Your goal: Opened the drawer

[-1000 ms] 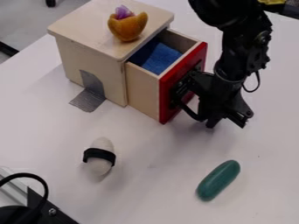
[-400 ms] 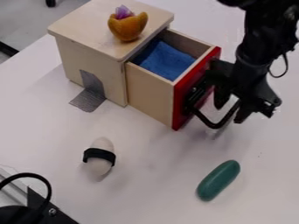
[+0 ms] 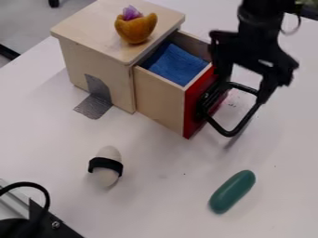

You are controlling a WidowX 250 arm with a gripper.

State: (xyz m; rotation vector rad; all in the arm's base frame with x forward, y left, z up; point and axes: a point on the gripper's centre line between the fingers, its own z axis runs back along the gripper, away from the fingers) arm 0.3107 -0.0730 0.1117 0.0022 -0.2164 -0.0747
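The gripper (image 3: 243,89) hangs just right of the drawer front at the upper right, its fingers spread apart above the black handle. The wooden drawer (image 3: 159,100) stands pulled out of its box, with a blue cloth (image 3: 177,63) inside. Its red front (image 3: 194,109) is partly hidden behind the gripper. A black loop handle (image 3: 228,134) sticks out from that front, below the fingers; whether they touch it I cannot tell.
On the wooden box (image 3: 93,28) sits an orange cup-like object (image 3: 135,29) holding something purple. A white egg-shaped object (image 3: 108,174) with a black band and a green oblong object (image 3: 231,191) lie on the table (image 3: 162,204). Black hardware (image 3: 46,223) occupies the lower left corner.
The drawer has come farther out toward the right, mostly by the middle frame. My gripper has moved right with it, then up, and now stands higher relative to the handle.
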